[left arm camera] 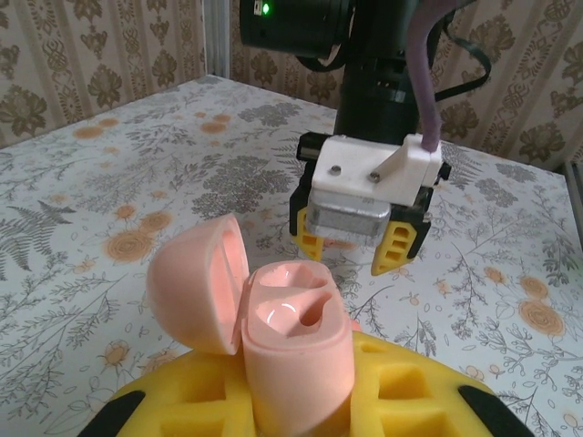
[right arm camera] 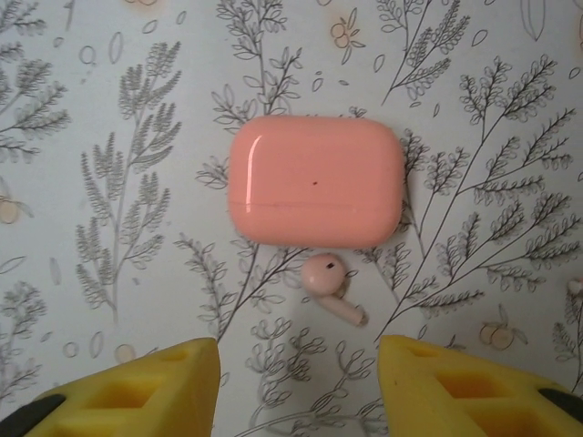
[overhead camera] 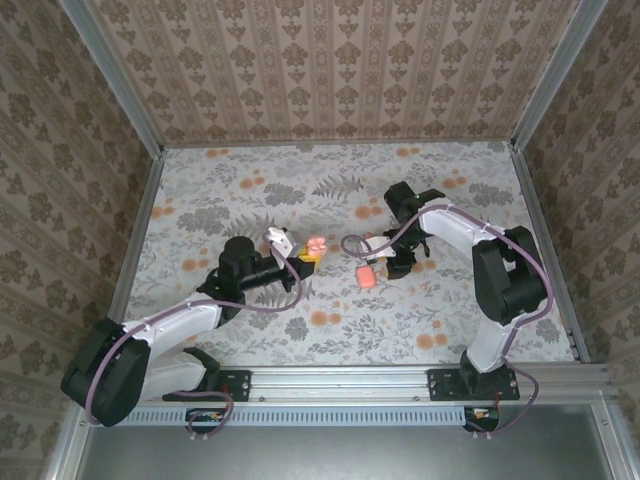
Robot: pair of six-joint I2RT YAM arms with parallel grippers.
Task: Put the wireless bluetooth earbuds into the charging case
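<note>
My left gripper [left arm camera: 301, 405] is shut on the charging case [left arm camera: 293, 341], holding it upright off the table between yellow fingers. Its lid [left arm camera: 193, 287] hangs open to the left and both wells look empty. From above, this case [overhead camera: 316, 246] sits at the left gripper's [overhead camera: 307, 255] tip near the table's middle. One pink earbud [right arm camera: 330, 284] lies on the table, stem pointing right. My right gripper [right arm camera: 301, 387] hovers open over it, fingers apart on either side and nothing between them. The right gripper [left arm camera: 358, 253] points down at the table.
A second pink case [right arm camera: 314, 193], closed, lies flat on the table just beyond the earbud, seen from above as a pink pebble [overhead camera: 365, 274] under the right gripper [overhead camera: 388, 262]. Patterned walls and metal rails bound the floral table [overhead camera: 330, 330].
</note>
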